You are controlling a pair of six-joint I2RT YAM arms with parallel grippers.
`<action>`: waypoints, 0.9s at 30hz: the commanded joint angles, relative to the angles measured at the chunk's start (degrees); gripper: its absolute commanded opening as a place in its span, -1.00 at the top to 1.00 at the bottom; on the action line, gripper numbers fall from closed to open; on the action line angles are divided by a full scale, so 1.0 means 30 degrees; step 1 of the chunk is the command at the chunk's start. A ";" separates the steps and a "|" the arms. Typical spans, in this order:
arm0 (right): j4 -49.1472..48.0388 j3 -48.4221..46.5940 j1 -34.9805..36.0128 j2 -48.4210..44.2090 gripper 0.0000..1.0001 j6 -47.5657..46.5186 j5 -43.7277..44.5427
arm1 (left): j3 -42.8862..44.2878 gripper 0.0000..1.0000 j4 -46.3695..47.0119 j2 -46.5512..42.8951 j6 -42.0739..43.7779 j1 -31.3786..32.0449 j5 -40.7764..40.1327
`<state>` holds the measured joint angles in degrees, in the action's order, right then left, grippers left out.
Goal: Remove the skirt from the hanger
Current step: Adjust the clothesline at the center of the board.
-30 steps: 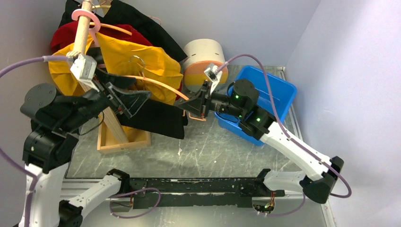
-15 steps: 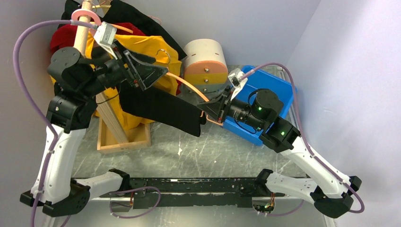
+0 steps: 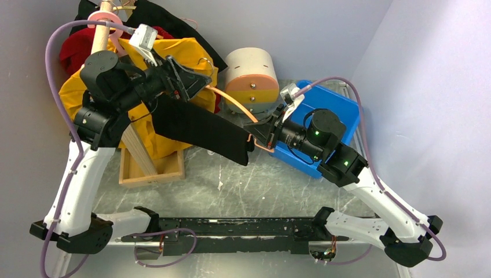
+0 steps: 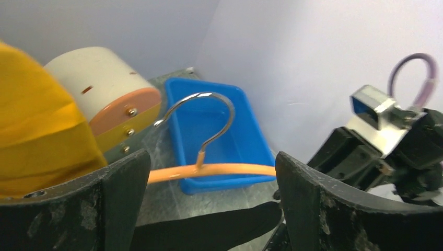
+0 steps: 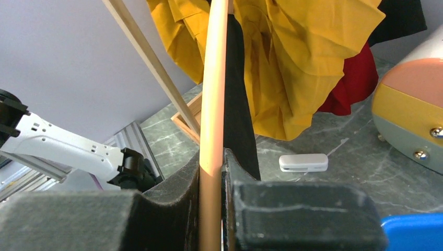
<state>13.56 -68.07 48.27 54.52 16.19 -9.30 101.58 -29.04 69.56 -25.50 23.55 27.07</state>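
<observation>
The right fingers [image 5: 172,209] are pinched tight on one end of the orange hanger [image 3: 231,106] and hold it up over the tabletop [image 3: 266,185]. The black skirt [image 3: 202,130] hangs from that bar, stretched out between the two arms.

At the other end, the left fingers [image 4: 318,204] stand wide open and grip nothing. The hanger's metal hook [image 4: 209,112] sits framed between them, with the skirt's dark cloth just below. So the skirt is not off yet.

The sensible play looks like this: bring the left fingers down onto the cloth alone, close to the bar. They should close on fabric and not on plastic, then draw the skirt along and off the free end while the right side holds firm. The yellow garment [image 3: 72,95] hangs close behind, and snagging it too would be the mistake to avoid.
</observation>
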 commanded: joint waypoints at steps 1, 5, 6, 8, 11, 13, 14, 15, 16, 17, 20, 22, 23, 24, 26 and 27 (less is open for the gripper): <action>-0.0914 -0.0638 -0.0083 -0.0207 1.00 -0.0413 0.1001 | -0.1367 -0.88 -0.0753 -0.1346 0.1043 0.0177 -0.3100; -0.0872 -0.0501 -0.0083 -0.0561 1.00 -0.0444 0.1161 | -0.2597 -0.96 -0.2231 -0.2837 0.2461 0.0170 -0.6526; -0.0824 -0.0503 -0.0085 -0.0639 1.00 -0.0466 0.1199 | -0.2713 -0.97 -0.2686 -0.3101 0.2698 0.0176 -0.7360; -0.0655 -0.0594 -0.0089 -0.0676 1.00 -0.0570 0.1254 | -0.2977 -0.98 -0.3623 -0.3543 0.3176 0.0177 -0.8884; -0.0361 -0.0711 -0.0085 -0.0672 1.00 -0.0727 0.1327 | -0.3386 -0.94 -0.5397 -0.3999 0.3541 0.0176 -1.1767; -0.0254 -0.0720 -0.0073 -0.0705 1.00 -0.0765 0.1350 | -0.3730 -0.94 -0.6306 -0.4410 0.3808 0.0177 -1.3053; -0.0245 -0.0706 -0.0092 -0.0760 1.00 -0.0766 0.1343 | -0.3902 -0.95 -0.6730 -0.4583 0.3924 0.0162 -1.3607; -0.0258 -0.0694 -0.0067 -0.0759 1.00 -0.0766 0.1342 | -0.4023 -0.95 -0.7112 -0.4785 0.4001 0.0161 -1.4320; -0.0271 -0.0692 -0.0072 -0.0788 1.00 -0.0806 0.1326 | -0.4060 -0.96 -0.7614 -0.4901 0.4011 0.0175 -1.5149; -0.0247 -0.0710 -0.0092 -0.0825 1.00 -0.0852 0.1340 | -0.3991 -0.96 -0.8200 -0.4956 0.3906 0.0177 -1.6117; -0.0086 -0.0688 -0.0085 -0.0814 1.00 -0.0898 0.1444 | -0.3787 -0.94 -1.0157 -0.5167 0.3528 0.0177 -1.8550; -0.0024 -0.0658 -0.0078 -0.0856 1.00 -0.0927 0.1486 | -0.3862 -0.94 -1.0806 -0.5589 0.3392 0.0176 -1.9123; 0.0018 -0.0609 -0.0085 -0.0865 1.00 -0.0914 0.1503 | -0.3908 -0.95 -1.1027 -0.5924 0.3373 0.0177 -1.9328; 0.0027 -0.0579 -0.0086 -0.0901 1.00 -0.0913 0.1538 | -0.3928 -0.97 -1.1260 -0.6146 0.3398 0.0162 -1.9434; 0.0103 -0.0591 -0.0068 -0.0926 1.00 -0.0913 0.1569 | -0.3751 -0.98 -1.1724 -0.6369 0.3509 0.0162 -1.9457; 0.0133 -0.0588 -0.0084 -0.0930 1.00 -0.0927 0.1576 | -0.3564 -0.98 -1.1959 -0.6418 0.3513 0.0175 -1.9402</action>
<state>16.29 -68.14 48.27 53.36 14.26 -6.85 89.82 -53.60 54.57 -14.15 24.47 -22.41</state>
